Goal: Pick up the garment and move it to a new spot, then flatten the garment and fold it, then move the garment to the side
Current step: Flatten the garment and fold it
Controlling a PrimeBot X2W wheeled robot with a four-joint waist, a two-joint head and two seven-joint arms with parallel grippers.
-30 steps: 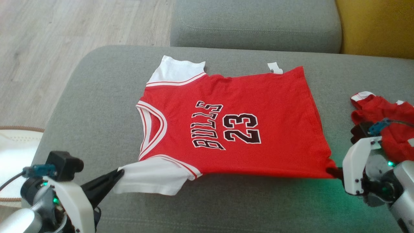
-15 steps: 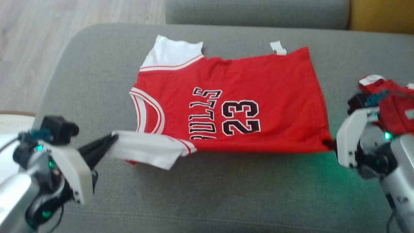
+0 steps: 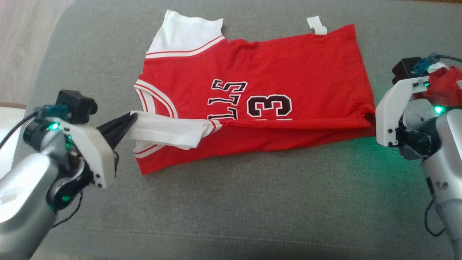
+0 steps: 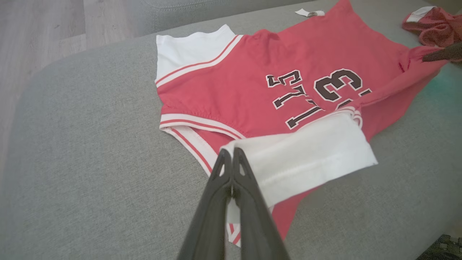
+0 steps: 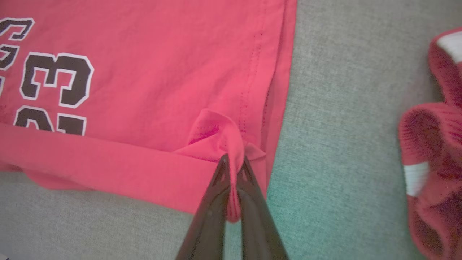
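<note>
While your left gripper (image 3: 131, 121) is clamped tight on the white sleeve (image 3: 166, 131) at 9 o'clock and your right gripper (image 3: 370, 117) is pinched closed on the hem corner (image 5: 223, 137) at 3, a crumpled red garment (image 3: 445, 85) sits just beside that right wrist. The jersey (image 3: 274, 68) lies mid grey cushion (image 3: 231, 209), near edge folded over the lettering, white tag (image 3: 317, 26) at 12.

Grey sofa (image 3: 231, 202), wood floor (image 3: 18, 43) — pale planks

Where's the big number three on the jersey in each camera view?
Head view: number three on the jersey, near the centre.
Left wrist view: number three, upper right, tilted.
Right wrist view: number three, upper left.
Shared landmark: crumpled red garment, at each view's right side.
</note>
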